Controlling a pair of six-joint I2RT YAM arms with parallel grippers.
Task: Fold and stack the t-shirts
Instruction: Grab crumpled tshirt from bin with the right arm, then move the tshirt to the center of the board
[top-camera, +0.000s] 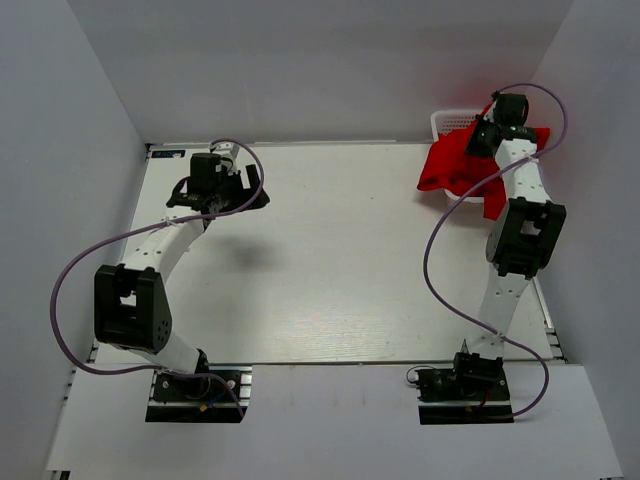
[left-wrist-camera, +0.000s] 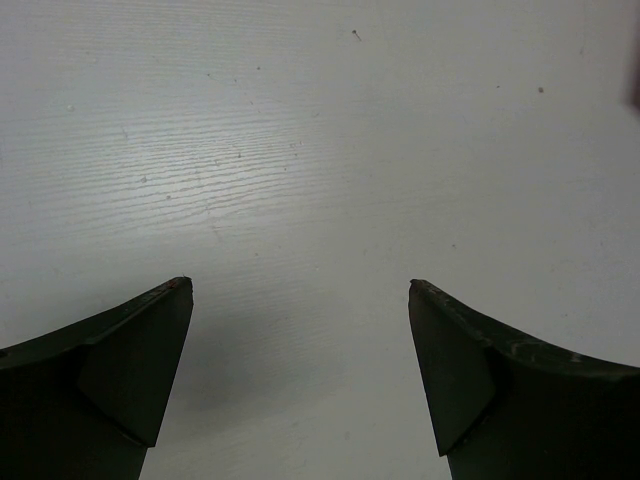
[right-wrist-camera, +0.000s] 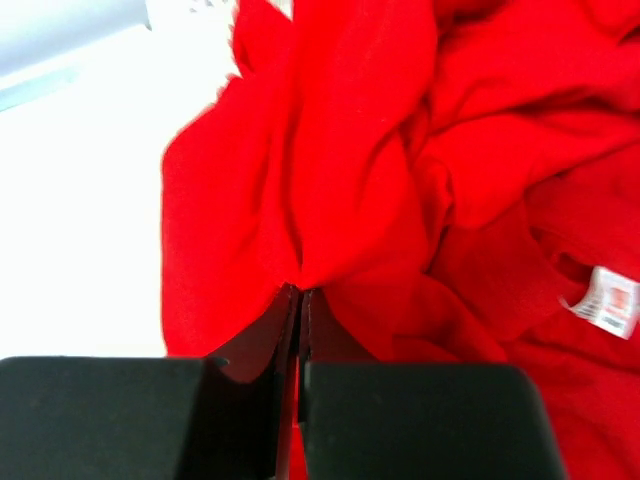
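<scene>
At the frame's upper right, the right hand (right-wrist-camera: 300, 290) pinches a fold of the red t-shirts (top-camera: 452, 168) heaped over the white basket (top-camera: 441, 121), while the left hand (left-wrist-camera: 300, 287) hangs wide open above the white surface (left-wrist-camera: 320, 150).

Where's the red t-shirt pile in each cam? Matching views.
Top external: t-shirts far right, at the white basket.
Left wrist: not in it.
Right wrist: t-shirts fill most of it, a fold pinched in the right end effector.
Shared landmark: that end effector, on the pile in both.
</scene>
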